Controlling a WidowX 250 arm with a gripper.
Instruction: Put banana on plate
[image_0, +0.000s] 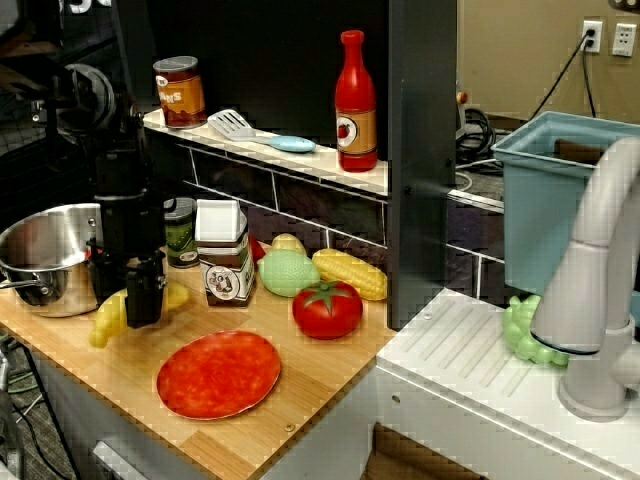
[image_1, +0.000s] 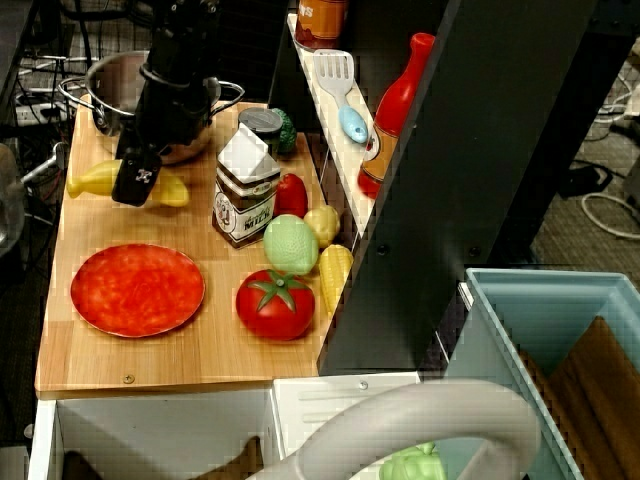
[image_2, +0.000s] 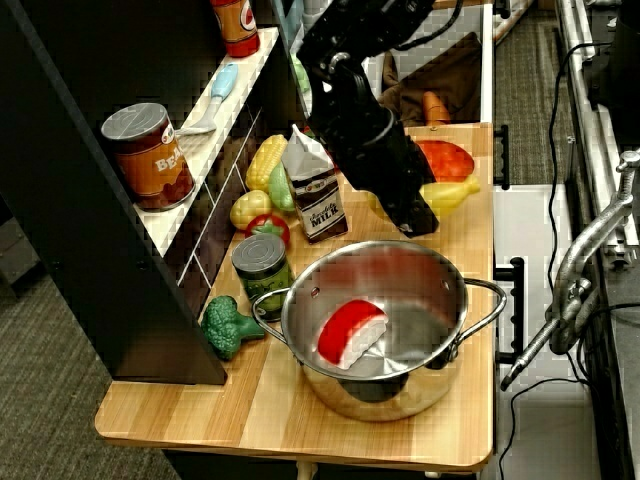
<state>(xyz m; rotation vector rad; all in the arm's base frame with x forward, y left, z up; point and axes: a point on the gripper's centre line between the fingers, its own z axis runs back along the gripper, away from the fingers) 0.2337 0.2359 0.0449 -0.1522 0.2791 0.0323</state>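
Note:
The yellow banana (image_0: 104, 322) lies on the wooden counter left of the plate, in front of the steel pot. It also shows in the overhead view (image_1: 92, 178) and the side view (image_2: 452, 192). My black gripper (image_0: 143, 302) is down over the banana's middle, with the banana's ends sticking out on both sides. It also appears in the overhead view (image_1: 134, 182) and the side view (image_2: 418, 218). The fingers are hidden, so I cannot tell whether they are closed on the banana. The flat red-orange plate (image_0: 218, 374) lies bare at the counter's front, to the right of the banana.
A steel pot (image_0: 45, 258) stands just left of the gripper. A green can (image_0: 181, 232) and a milk carton (image_0: 224, 252) stand just behind it. A tomato (image_0: 327, 309), a corn cob (image_0: 350, 273) and a pale green vegetable (image_0: 288, 272) sit behind the plate.

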